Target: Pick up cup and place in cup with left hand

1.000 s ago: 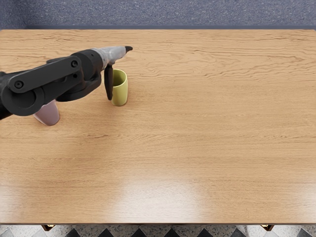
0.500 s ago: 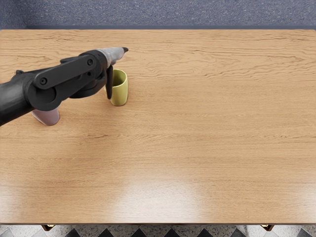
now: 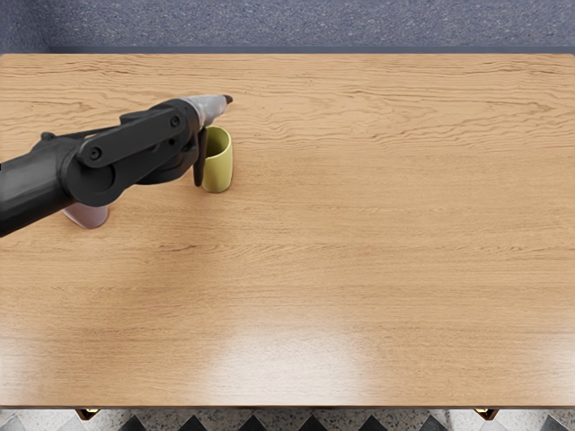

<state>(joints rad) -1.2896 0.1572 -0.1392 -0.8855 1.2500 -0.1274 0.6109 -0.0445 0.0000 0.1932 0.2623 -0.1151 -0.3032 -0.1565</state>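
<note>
Hovering at the upper-left side of the yellow-green cup (image 3: 218,169), the left hand (image 3: 207,111) overlaps part of it in the head view. Its pale grey section ends in a small dark tip beyond the cup's rim, while a narrow dark part hangs down along the cup's left side. Whether the hand is apart, together or clamped on the cup, I cannot tell, nor whether the two touch. The cup stands upright on the desk (image 3: 359,269), its open mouth partly visible and its hollow in shadow.

Behind the hand, the black left arm (image 3: 31,193) slants in from the picture's left edge, with round joints and a flat link bearing bolt heads. Below the arm and to the left of the yellow-green cup, well apart from it, is a dusty pink cup (image 3: 87,215). The arm hides its upper part; only the lower body and rounded base show.

The desk has a light wood grain, with a bright sheen near its front edge. Beyond its far side lies a speckled blue-grey surface (image 3: 314,25), and below its front edge is a patterned floor (image 3: 332,422).
</note>
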